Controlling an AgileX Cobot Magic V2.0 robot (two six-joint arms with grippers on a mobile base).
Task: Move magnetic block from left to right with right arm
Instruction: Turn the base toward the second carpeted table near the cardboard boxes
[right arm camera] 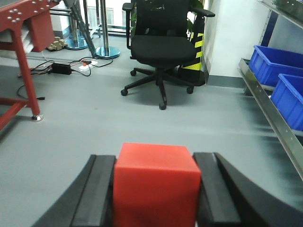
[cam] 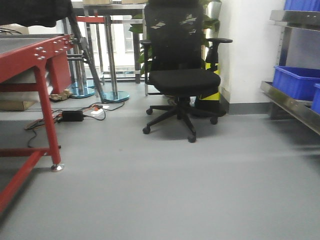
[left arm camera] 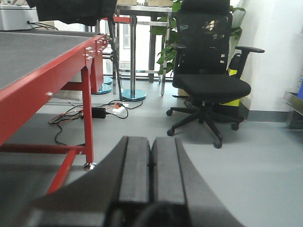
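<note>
The magnetic block (right arm camera: 156, 184), a plain bright-red cube, fills the bottom middle of the right wrist view. My right gripper (right arm camera: 156, 163) is shut on it, one black pad pressed to each side face, and it is held up above the grey floor. In the left wrist view my left gripper (left arm camera: 151, 142) is shut with its two pads touching and nothing between them. It hangs beside the red-framed table (left arm camera: 57, 61). Neither gripper nor the block appears in the front view.
A black office chair (cam: 182, 75) stands ahead on the grey floor. The red table (cam: 30, 55) is at the left, with cables and a power strip (cam: 75, 115) beneath. Blue bins (cam: 297, 82) sit on a metal shelf at the right.
</note>
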